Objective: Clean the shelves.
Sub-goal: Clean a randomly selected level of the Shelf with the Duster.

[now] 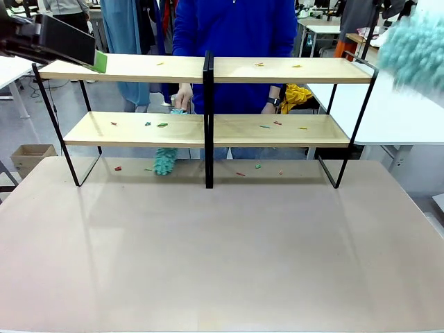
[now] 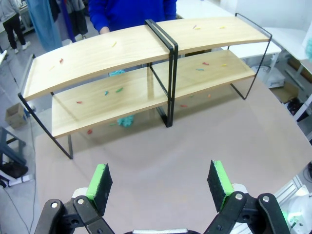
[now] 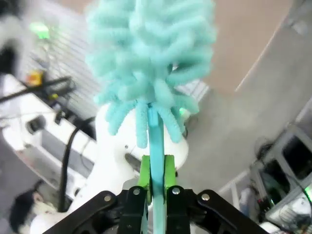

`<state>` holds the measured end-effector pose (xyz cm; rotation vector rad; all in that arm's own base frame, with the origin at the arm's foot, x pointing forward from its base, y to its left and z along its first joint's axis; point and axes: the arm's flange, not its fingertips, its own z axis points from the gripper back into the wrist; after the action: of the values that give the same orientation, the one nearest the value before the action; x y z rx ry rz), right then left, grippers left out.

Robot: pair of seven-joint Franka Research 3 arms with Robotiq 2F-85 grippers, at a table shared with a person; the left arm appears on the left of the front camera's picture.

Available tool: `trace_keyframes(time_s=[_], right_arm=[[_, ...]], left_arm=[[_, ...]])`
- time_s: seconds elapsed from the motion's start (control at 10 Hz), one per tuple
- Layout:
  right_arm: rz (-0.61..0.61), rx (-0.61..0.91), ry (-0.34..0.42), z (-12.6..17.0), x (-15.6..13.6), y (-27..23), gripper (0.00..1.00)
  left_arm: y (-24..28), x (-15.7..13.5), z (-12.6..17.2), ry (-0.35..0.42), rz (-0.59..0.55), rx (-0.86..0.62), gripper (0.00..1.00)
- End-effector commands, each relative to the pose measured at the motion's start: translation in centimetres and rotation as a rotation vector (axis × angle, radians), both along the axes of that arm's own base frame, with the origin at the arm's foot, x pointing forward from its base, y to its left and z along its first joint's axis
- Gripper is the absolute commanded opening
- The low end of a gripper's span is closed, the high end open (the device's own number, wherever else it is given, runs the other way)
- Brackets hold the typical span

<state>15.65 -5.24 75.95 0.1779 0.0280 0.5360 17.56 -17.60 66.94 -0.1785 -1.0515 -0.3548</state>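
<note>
The shelves [image 1: 208, 69] are two long light-wood boards on a black frame with a central post, seen from above as the shelves [image 2: 136, 48] in the left wrist view. Small coloured scraps [image 1: 161, 125] lie on both boards and on the table under them. My right gripper [image 3: 156, 178] is shut on the thin handle of a teal fluffy duster [image 3: 151, 58], whose head shows blurred at the duster [image 1: 416, 48], high beside the rack's right end. My left gripper [image 2: 160, 183] is open and holds nothing; it hovers at the top board's left end, gripper [image 1: 97, 62].
A person in a blue top stands behind the rack, one hand [image 1: 182, 100] holding a second teal duster [image 1: 165, 161] that hangs behind the lower board. The beige table [image 1: 222, 250] stretches in front of the rack. A cardboard box [image 1: 28, 156] sits on the floor at left.
</note>
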Motion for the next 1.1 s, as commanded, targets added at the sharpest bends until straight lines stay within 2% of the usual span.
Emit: trace_keyframes(time_s=[0.0, 0.1, 0.2, 0.3, 0.4, 0.5, 0.6, 0.7, 0.8, 1.0], right_arm=[[-0.096, 0.105, -0.076, 0.9, 0.3, -3.8, 0.12], [-0.096, 0.105, -0.076, 0.9, 0.3, -3.8, 0.12], [0.010, -0.021, 0.010, -0.2, 0.1, 1.2, 0.12], [0.073, -0.100, -0.014, -0.8, 1.0, 3.0, 0.12], [0.153, -0.077, -0.047, -1.7, 2.9, 4.6, 0.12], [0.156, -0.094, -0.048, -3.1, 5.2, 6.2, 0.12], [0.062, -0.158, -0.016, -4.6, 7.5, 8.0, 0.12], [0.016, -0.200, -0.021, -6.4, 10.2, 10.0, 0.12], [-0.002, -0.197, -0.025, -8.9, 13.8, 12.4, 0.12], [0.001, -0.105, -0.056, -12.6, 18.8, 14.6, 0.12]], left_arm=[[0.2, 0.0, 0.0, -0.003, -0.004, 0.010, 1.00], [0.2, 0.0, 0.0, -0.003, -0.004, 0.010, 1.00], [0.2, 0.0, 0.0, -0.003, -0.004, 0.010, 1.00], [0.2, 0.0, 0.0, -0.003, -0.004, 0.010, 1.00], [0.2, 0.0, 0.0, -0.003, -0.004, 0.010, 1.00], [0.2, 0.0, 0.0, -0.003, -0.004, 0.010, 1.00], [0.2, 0.0, 0.0, -0.003, -0.004, 0.010, 1.00], [0.2, 0.0, 0.0, -0.003, -0.004, 0.010, 1.00], [0.2, 0.0, 0.0, -0.003, -0.004, 0.010, 1.00], [0.2, 0.0, 0.0, -0.003, -0.004, 0.010, 1.00]])
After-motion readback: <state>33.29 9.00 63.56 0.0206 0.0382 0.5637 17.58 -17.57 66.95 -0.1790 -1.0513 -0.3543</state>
